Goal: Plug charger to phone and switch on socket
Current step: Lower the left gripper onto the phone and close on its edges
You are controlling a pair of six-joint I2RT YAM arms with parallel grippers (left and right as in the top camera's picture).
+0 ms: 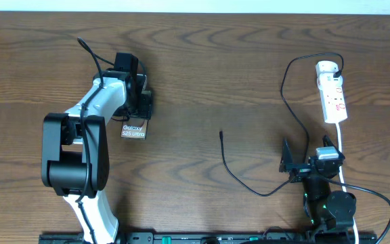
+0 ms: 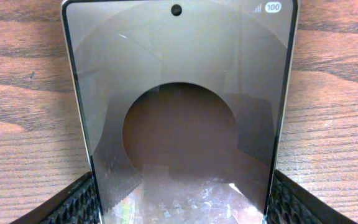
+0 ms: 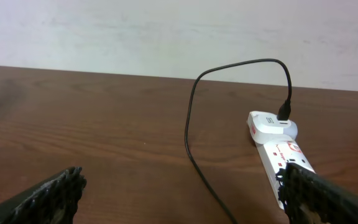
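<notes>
Left gripper point(image 2: 179, 202) clamped on phone point(image 2: 179, 93), 10 o'clock on table point(image 1: 202, 61), lower end cut off. Right gripper point(image 3: 179, 196) apart at 4. Charger point(image 3: 188, 124) plugged into socket point(image 1: 333, 95) at 2, tip loose mid-table.
</notes>
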